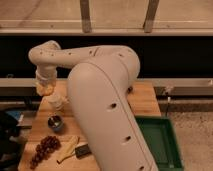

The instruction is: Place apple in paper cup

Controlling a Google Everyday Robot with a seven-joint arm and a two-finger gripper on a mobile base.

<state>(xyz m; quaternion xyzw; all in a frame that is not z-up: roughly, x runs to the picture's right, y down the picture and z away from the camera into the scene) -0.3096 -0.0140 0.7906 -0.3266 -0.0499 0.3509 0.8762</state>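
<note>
My gripper [45,86] hangs from the white arm at the table's far left and is letting go of the apple [45,90], a small yellow-orange fruit above the table. The paper cup [56,103], short and cream-white, stands on the wooden table [145,100] just below and to the right of the apple. The apple is not inside the cup. My arm's large white body fills the middle of the view and hides the table's centre.
A small shiny metal cup [55,122] stands in front of the paper cup. A dark red grape bunch [44,148] lies at the front left, with a yellow item [67,149] and a dark item [82,149] beside it. A green bin [161,142] sits to the right.
</note>
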